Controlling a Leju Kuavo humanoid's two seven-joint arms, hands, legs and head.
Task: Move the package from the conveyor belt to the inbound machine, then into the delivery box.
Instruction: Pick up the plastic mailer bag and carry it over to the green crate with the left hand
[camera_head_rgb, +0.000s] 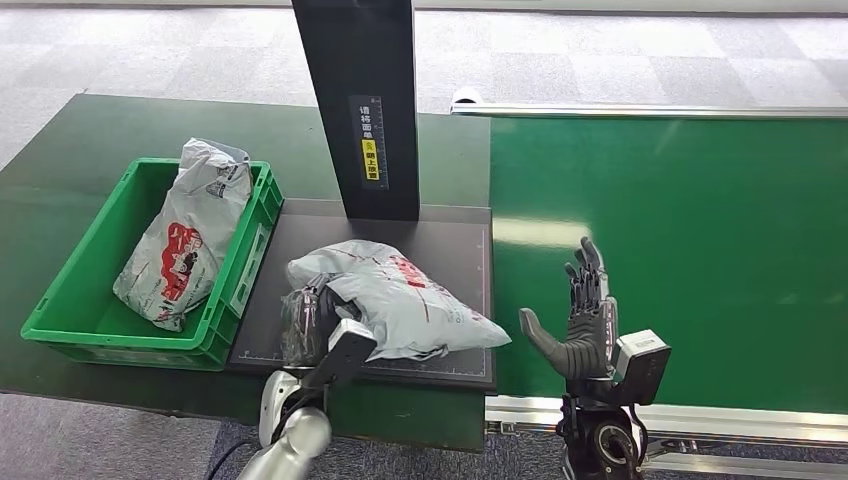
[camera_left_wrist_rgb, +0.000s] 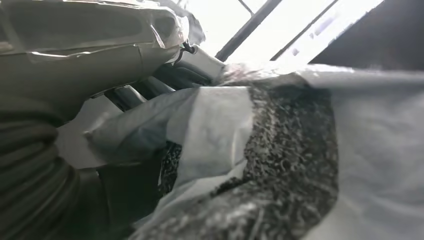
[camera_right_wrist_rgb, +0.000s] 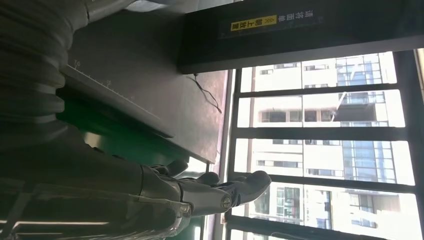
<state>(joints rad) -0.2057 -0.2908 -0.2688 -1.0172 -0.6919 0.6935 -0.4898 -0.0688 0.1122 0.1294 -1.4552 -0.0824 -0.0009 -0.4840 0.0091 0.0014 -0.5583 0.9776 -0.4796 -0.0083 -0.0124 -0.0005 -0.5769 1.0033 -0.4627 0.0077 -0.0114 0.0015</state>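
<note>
A grey plastic mailer package with red printing (camera_head_rgb: 400, 297) is being lifted off the flat black scanning platform of the inbound machine (camera_head_rgb: 455, 245), at about 6 o'clock from the machine's black upright post (camera_head_rgb: 365, 100). The left hand (camera_head_rgb: 308, 322) is sitting at the package's 9 o'clock end, its dark fingers (camera_head_rgb: 300, 310) curling against the crumpled plastic and gripping that end. In the left wrist view the grey film (camera_left_wrist_rgb: 210, 130) is pressing right up against those fingers (camera_left_wrist_rgb: 145, 90).

The right hand (camera_head_rgb: 580, 320) is hovering over the green conveyor belt (camera_head_rgb: 700, 230), at 3 o'clock from the package and apart from it, fingers spread and straight, thumb out, holding nothing.

A yellow label with Chinese writing (camera_head_rgb: 370, 158) is showing on the post beneath white characters, too small to read; the right wrist view is catching the same yellow label (camera_right_wrist_rgb: 253, 22).

At 9 o'clock from the platform, a green plastic delivery box (camera_head_rgb: 70, 290) is holding a second grey mailer with red printing (camera_head_rgb: 185, 235), leaning against its far wall.
</note>
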